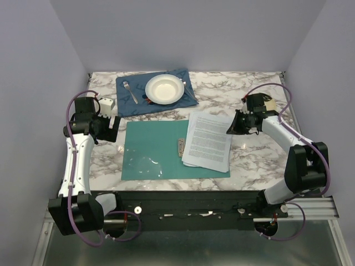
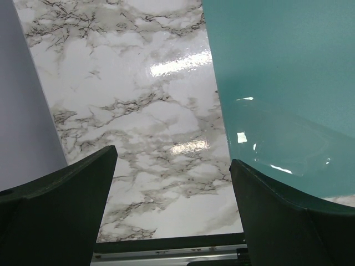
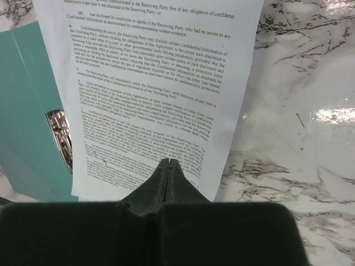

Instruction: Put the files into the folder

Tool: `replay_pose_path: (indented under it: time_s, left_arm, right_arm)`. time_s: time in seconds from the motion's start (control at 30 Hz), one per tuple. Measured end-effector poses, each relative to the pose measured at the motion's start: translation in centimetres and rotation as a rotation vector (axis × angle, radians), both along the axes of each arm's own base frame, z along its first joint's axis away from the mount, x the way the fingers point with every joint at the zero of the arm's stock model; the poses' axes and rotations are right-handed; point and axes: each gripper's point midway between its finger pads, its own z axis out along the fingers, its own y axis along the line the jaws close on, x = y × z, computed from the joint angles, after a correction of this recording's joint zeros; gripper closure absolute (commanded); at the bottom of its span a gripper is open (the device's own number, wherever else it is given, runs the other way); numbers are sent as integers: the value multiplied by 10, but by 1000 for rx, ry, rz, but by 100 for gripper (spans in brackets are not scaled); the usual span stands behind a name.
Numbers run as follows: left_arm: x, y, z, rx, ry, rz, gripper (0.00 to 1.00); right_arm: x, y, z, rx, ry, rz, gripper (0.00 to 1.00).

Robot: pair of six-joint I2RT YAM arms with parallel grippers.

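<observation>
near edge, centre: folder (image 1: 152, 149) lies open and flat, with the spine clip (image 1: 181, 147) running near-to-far down its middle. files (image 1: 206, 141) sit on its right leaf, just right of the clip. they're skewed a little and the far end overhangs the folder's far edge. right gripper (image 1: 233, 126) is at the files' far-right corner, fingers pressed together, nothing visible between them. can't tell if it touches the paper. files lie directly to its left, long axis near-to-far, so the right arm is clearly the nearer one for any squaring nudge. left gripper (image 1: 112, 128) hangs wide open and empty over bare marble just off the folder's left edge, well apart from the sheets. far edge: blue placemat (image 1: 183, 101) with plate (image 1: 164, 88) and fork (image 1: 131, 92), not involved.
</observation>
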Motion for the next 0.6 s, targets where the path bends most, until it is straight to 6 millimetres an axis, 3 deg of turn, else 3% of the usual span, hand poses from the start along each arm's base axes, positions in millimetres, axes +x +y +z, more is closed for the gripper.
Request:
replay_pose_path:
  time_s: [0.03,0.07,0.17,0.37,0.6]
  left_arm:
    - [0,0,0,0,-1,0,1]
    - [0,0,1,0,-3,0,1]
    - [0,0,2,1,-6,0,1]
    - [-1,0,3,5,-11,-4,1]
    - [-5,0,-1,8,-5,-7,1]
  right_arm:
    - [0,0,0,-1,1,-1,73]
    - [0,-1,0,-4,2,-3,66]
    - [0,-7,-3,-36,8,-26,57]
    - [1,-18,-22,-99,49,-55,57]
    - [-9,-24,-62,-147,162,-63,59]
